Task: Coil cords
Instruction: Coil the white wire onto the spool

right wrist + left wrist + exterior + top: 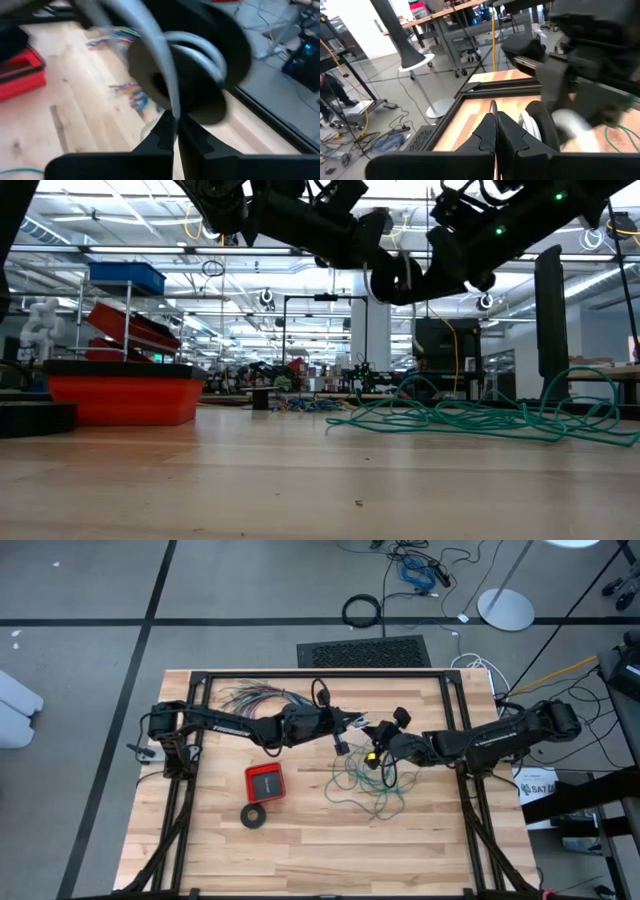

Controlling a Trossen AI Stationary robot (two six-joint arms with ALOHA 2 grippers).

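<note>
The writing I find is a printed sign beside the table and white lettering on both my arms in the high view, too small to read. My left gripper (495,124) is closed tight, whether on anything I cannot tell, and my right gripper (174,119) is pinched shut on the white cord (167,75), both raised off the table on the right arm's side of the red tray (264,781). The wrist views show that cord and its black round piece (200,75); the high view shows the teal wire (365,788) loosely tangled on that same side of the tray.
</note>
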